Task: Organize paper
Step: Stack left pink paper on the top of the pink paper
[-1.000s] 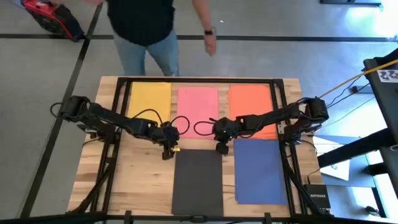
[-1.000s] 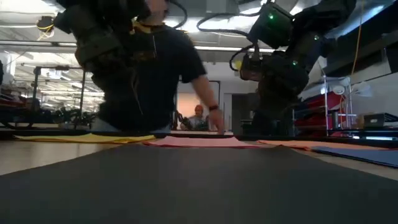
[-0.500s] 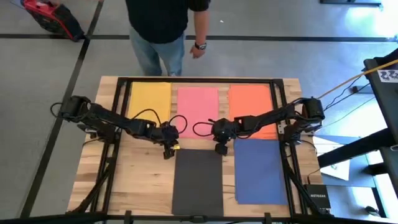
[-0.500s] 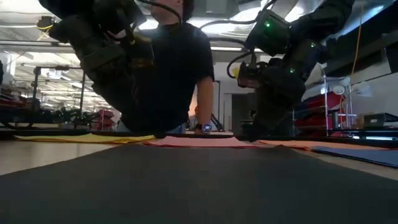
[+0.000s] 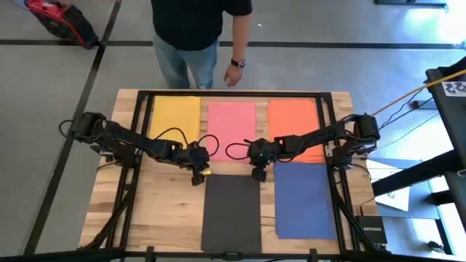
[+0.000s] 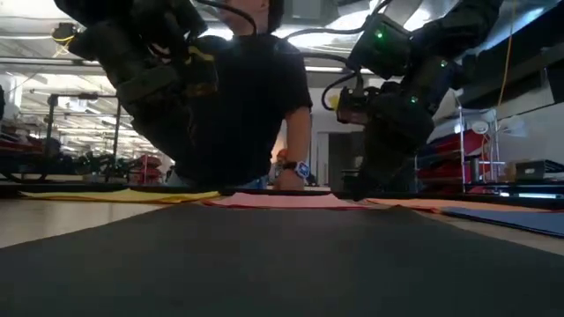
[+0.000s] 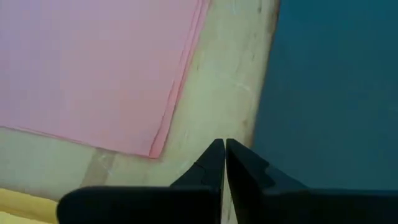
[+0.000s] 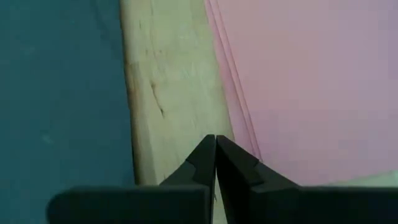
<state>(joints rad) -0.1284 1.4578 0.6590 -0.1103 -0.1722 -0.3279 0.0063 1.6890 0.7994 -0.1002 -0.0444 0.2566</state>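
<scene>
beyond counter [image 5: 167, 211], person's hand [image 5: 234, 73] lower than before; left end effector [image 5: 196, 179] and right end effector [image 5: 258, 174] unmoved, both closed, empty, flanking black paper [image 5: 231, 212].

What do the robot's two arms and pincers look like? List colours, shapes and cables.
Both arms are dark and jointed, with black cables looping near the wrists. The left pincer and right pincer each have two black fingers tapering to points. A yellow mark shows by the left wrist, and green lights glow on the right arm.
</scene>
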